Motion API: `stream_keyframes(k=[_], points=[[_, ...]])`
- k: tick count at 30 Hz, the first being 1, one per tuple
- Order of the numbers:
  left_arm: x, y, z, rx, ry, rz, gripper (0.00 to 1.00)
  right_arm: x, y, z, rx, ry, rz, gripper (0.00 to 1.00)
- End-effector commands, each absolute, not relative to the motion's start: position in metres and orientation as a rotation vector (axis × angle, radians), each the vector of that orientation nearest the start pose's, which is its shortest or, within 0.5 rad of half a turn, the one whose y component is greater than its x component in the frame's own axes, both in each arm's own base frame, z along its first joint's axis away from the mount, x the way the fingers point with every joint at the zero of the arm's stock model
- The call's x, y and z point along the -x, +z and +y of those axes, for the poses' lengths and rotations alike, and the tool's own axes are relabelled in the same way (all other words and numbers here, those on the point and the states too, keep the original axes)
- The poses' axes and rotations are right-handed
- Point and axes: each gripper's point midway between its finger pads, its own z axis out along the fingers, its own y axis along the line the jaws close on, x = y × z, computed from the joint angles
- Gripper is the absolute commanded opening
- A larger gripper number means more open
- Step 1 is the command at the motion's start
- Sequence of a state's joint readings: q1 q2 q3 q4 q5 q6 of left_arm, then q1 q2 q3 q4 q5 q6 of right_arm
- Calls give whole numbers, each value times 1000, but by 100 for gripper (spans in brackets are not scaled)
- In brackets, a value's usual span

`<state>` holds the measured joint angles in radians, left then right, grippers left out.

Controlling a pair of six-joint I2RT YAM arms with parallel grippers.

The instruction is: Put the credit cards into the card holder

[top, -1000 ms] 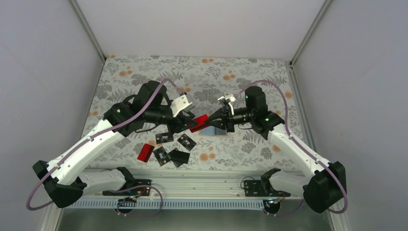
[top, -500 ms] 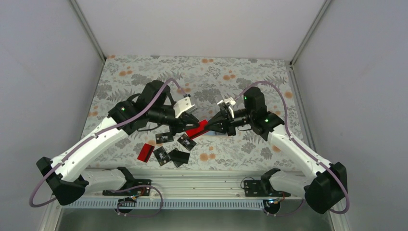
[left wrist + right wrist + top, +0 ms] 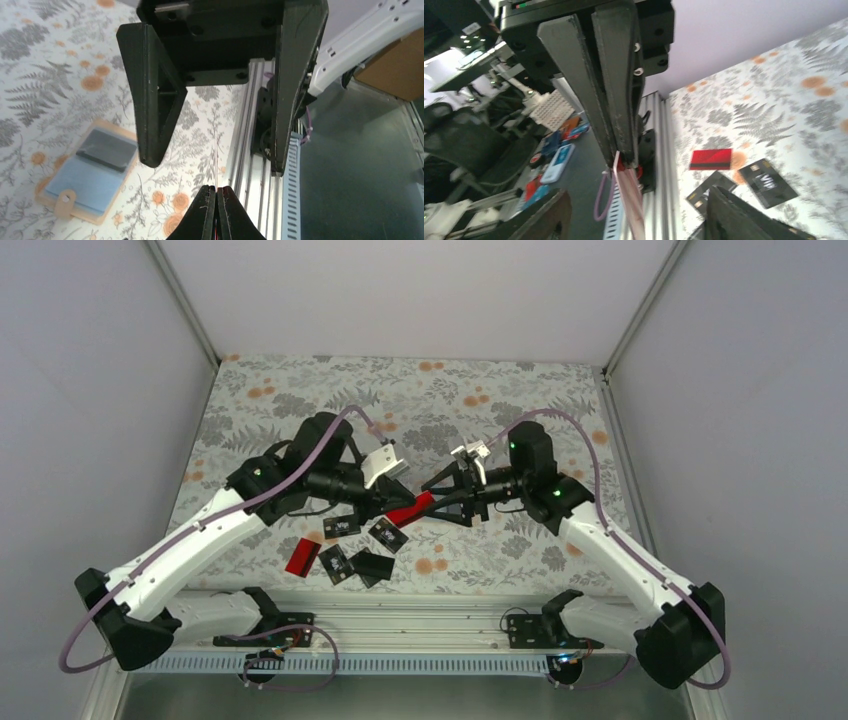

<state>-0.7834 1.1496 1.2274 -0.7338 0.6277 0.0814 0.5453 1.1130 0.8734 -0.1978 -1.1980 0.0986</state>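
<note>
Overhead, the floral-patterned table (image 3: 290, 400) takes up the floor of the booth, and the two claws meet tip to tip above its middle. The left claw (image 3: 396, 508) is pressed together on a red card (image 3: 412, 510), pinching it by one end so that the rest sticks out toward the right claw (image 3: 433, 502). The right claw is spread, with one finger on each side of the card's free end. From the left wrist the card shows only as a thin edge running up between those two wide fingers, apart from both. The card holder (image 3: 90, 172) lies flat and open on the table beneath the claws, to one side of the left claw's tips as its wrist camera sees them. Its light blue inside faces up within a tan rim. The other credit cards lie loose on the table, lower than the left claw and on its near side, toward the arm bases. They are several black cards (image 3: 388, 535) in a close cluster and a second red card (image 3: 301, 556) at the cluster's outer left end, well apart from either claw.
</note>
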Motion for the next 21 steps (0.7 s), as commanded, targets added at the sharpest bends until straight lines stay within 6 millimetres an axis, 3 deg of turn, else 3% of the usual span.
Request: stream_keyframes(k=[1, 3, 6, 16, 21], points=[[-163, 349, -298, -1156, -1087, 1751, 3, -181, 316, 277, 1047, 1438, 1658, 82], [-167, 363, -299, -1094, -1096, 1715, 2, -192, 320, 269, 956, 1415, 1672, 89], [-177, 379, -300, -994, -1109, 1675, 2, -198, 328, 261, 869, 1434, 1658, 90], [-209, 423, -311, -676, -1252, 1573, 2, -204, 375, 252, 706, 1453, 1553, 88], [-211, 448, -314, -629, -1321, 1500, 2, -204, 390, 250, 637, 1520, 1503, 83]])
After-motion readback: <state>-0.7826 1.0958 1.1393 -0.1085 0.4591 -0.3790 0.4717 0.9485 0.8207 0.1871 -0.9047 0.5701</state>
